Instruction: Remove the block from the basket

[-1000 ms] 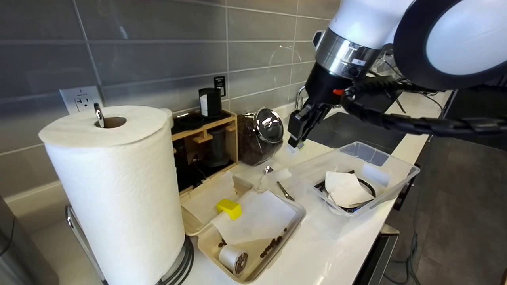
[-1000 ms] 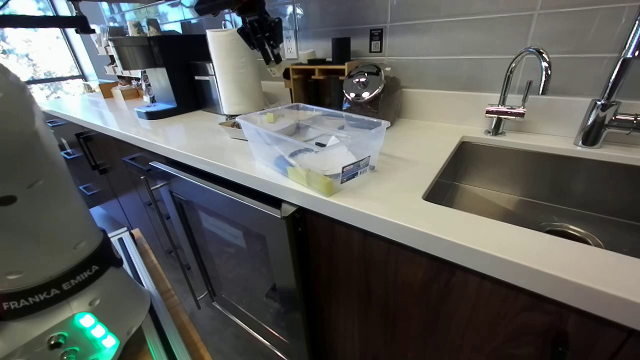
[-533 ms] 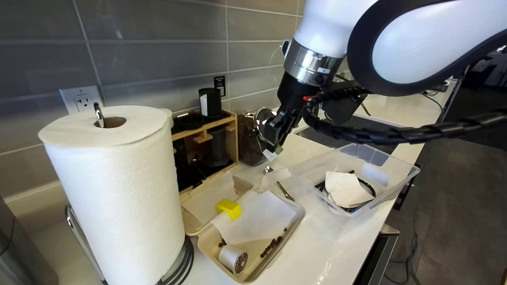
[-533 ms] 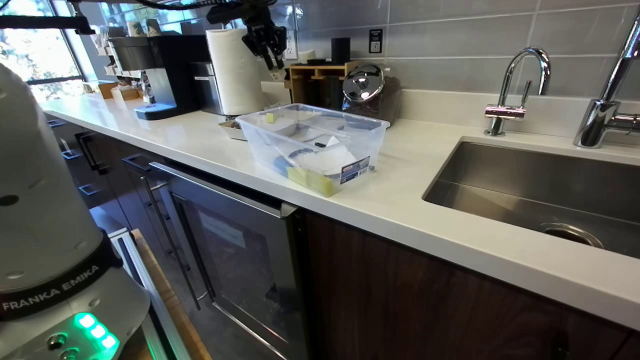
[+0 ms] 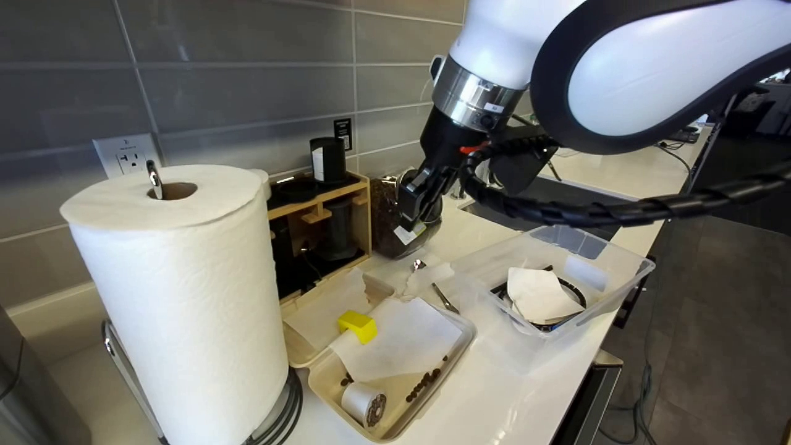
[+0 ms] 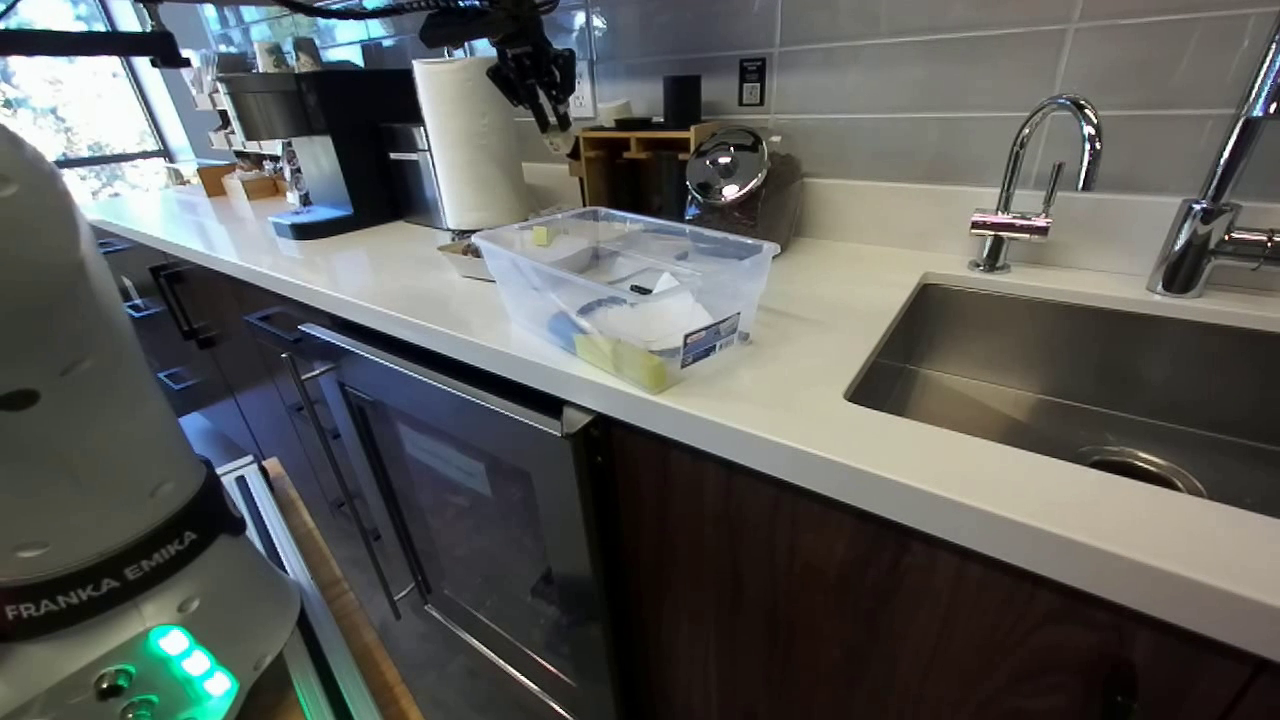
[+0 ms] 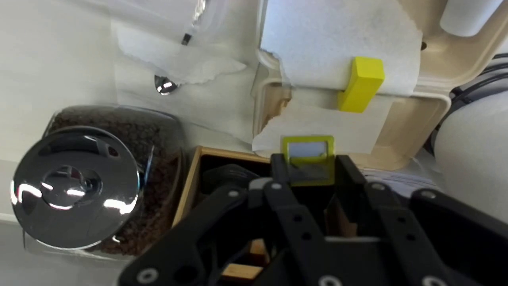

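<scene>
My gripper (image 5: 408,219) is shut on a small block-like piece (image 7: 309,161) with yellow-green edges and a pale face. Both fingertips touch its sides in the wrist view. The piece (image 5: 410,233) hangs in the air, in front of the glass jar in an exterior view. A yellow block (image 5: 358,326) lies on white paper in the tan tray (image 5: 454,371), apart from the gripper; it also shows in the wrist view (image 7: 361,84). A small white pod with a dark end lies in the tan tray.
A clear plastic bin (image 6: 625,300) holds paper and dark cable-like things. A wooden organizer (image 5: 364,216), a jar of beans (image 7: 131,190) with a metal lid, a paper towel roll (image 5: 179,309) and a white pod (image 5: 364,405) are nearby. Small metal tools lie between tray and bin.
My gripper has moved with the held piece toward the organizer and jar, leftward and slightly lower in an exterior view. The yellow block, tray and bin have not moved.
</scene>
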`<act>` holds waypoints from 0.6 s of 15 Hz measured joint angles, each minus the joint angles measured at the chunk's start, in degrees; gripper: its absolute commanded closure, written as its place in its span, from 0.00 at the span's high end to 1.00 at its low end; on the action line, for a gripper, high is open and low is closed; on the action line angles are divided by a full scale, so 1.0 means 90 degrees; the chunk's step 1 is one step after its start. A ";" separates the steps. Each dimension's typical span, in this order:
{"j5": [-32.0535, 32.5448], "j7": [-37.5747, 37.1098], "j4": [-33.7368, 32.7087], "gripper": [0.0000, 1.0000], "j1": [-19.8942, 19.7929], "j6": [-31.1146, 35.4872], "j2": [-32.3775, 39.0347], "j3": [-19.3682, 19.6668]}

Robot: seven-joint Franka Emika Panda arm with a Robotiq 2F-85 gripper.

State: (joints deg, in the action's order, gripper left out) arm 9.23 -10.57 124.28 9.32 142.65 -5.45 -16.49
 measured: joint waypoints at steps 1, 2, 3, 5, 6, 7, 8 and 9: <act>0.0094 0.0000 -0.0086 0.09 0.0042 0.0155 0.0119 -0.0007; 0.0175 0.0000 -0.0183 0.09 0.0084 0.0279 0.0252 -0.0013; 0.0241 0.0008 -0.0300 0.09 0.0129 0.0375 0.0397 -0.0015; 0.0294 0.0086 -0.0553 0.09 0.0214 0.0489 0.0709 -0.0012; 0.0294 0.0142 -0.0685 0.09 0.0250 0.0499 0.0867 -0.0010; 0.0294 0.0213 -0.0815 0.09 0.0284 0.0500 0.1026 -0.0003; 0.0294 0.0283 -0.0933 0.09 0.0317 0.0500 0.1180 0.0011; 0.0293 0.0352 -0.1039 0.09 0.0344 0.0500 0.1330 0.0022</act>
State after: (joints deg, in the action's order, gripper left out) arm 11.87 -7.40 114.92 12.41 147.15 6.53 -16.29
